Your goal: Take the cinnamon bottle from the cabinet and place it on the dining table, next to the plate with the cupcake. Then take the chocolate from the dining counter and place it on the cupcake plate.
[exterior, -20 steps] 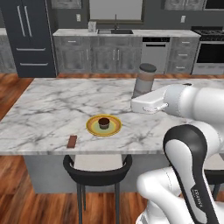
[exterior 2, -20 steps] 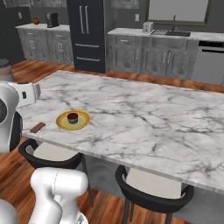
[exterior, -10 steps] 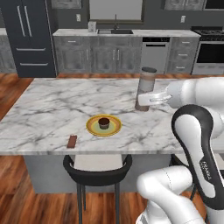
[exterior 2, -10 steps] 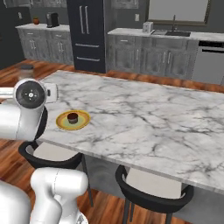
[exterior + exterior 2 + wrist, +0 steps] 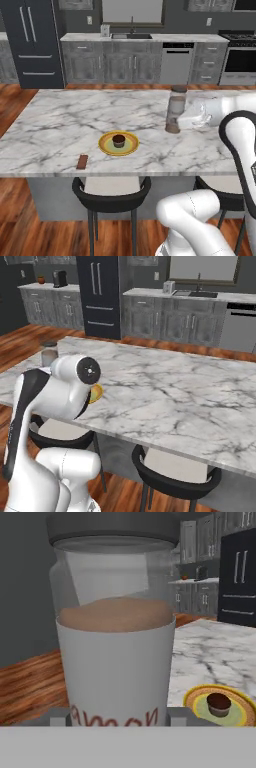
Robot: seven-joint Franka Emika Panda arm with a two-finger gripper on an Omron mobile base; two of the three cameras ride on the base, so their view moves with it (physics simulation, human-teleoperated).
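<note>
- I see the chocolate (image 5: pixel 82 161) far left of my gripper (image 5: pixel 181 120), at the table (image 5: pixel 60 120) edge.
- Plate (image 5: pixel 118 143) with cupcake (image 5: pixel 119 140) sits left too.
- My gripper's fingers are clamped on the bottle (image 5: pixel 176 109), upright over the table; red label letters read partly "amon".

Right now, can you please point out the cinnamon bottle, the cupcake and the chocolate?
cinnamon bottle (image 5: pixel 175 112): left base view, middle of its clear body.
cupcake (image 5: pixel 118 140): left base view, its dark top, on the yellow plate.
chocolate (image 5: pixel 82 161): left base view, middle of the flat bar.
</note>
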